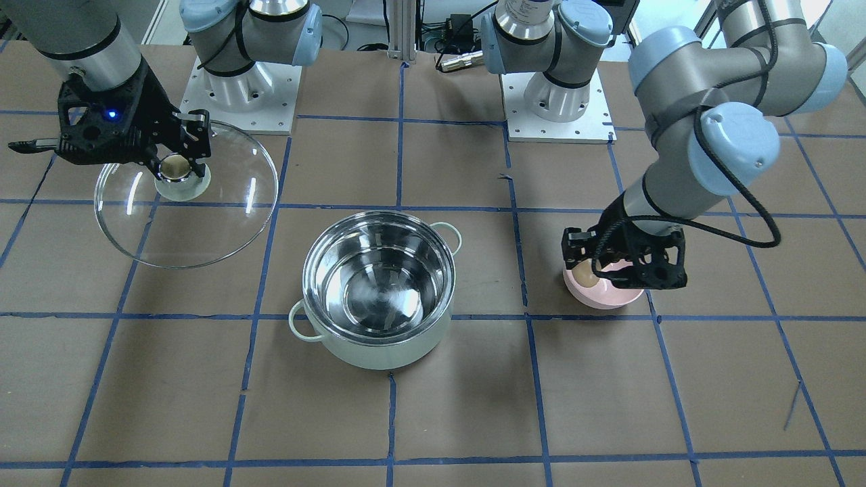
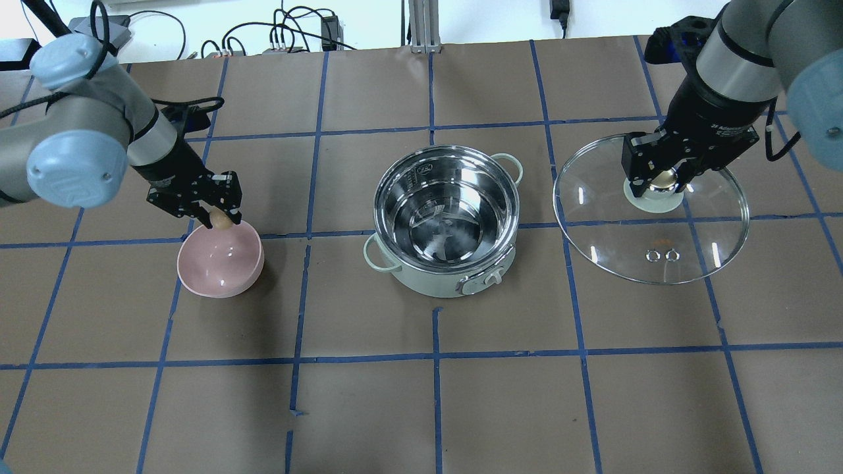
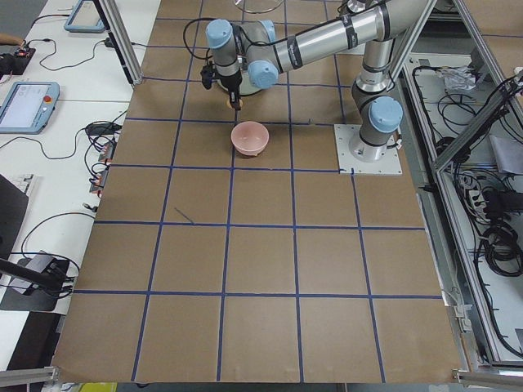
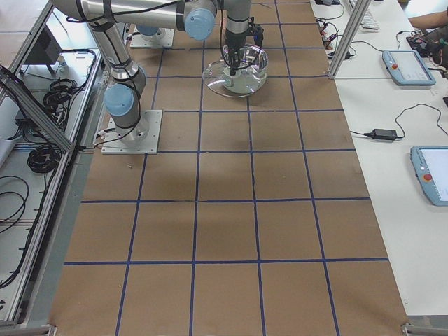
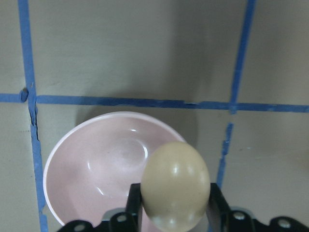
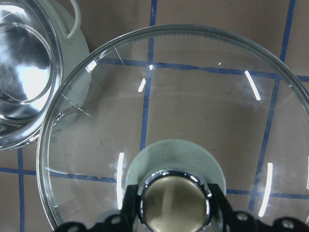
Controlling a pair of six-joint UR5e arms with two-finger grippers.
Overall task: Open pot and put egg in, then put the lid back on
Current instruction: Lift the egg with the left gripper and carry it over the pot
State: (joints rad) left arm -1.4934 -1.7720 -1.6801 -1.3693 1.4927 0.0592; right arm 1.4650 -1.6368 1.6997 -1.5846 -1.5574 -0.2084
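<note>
The mint-green pot stands open at the table's middle, its steel inside bare; it also shows in the front view. My left gripper is shut on the tan egg and holds it just above the far rim of the pink bowl, left of the pot. My right gripper is shut on the gold-topped knob of the clear glass lid and holds the lid right of the pot. The lid also shows in the front view.
The pink bowl holds nothing else that I can see. The table is brown with a grid of blue tape lines. Both arm bases stand at the robot's side of the table.
</note>
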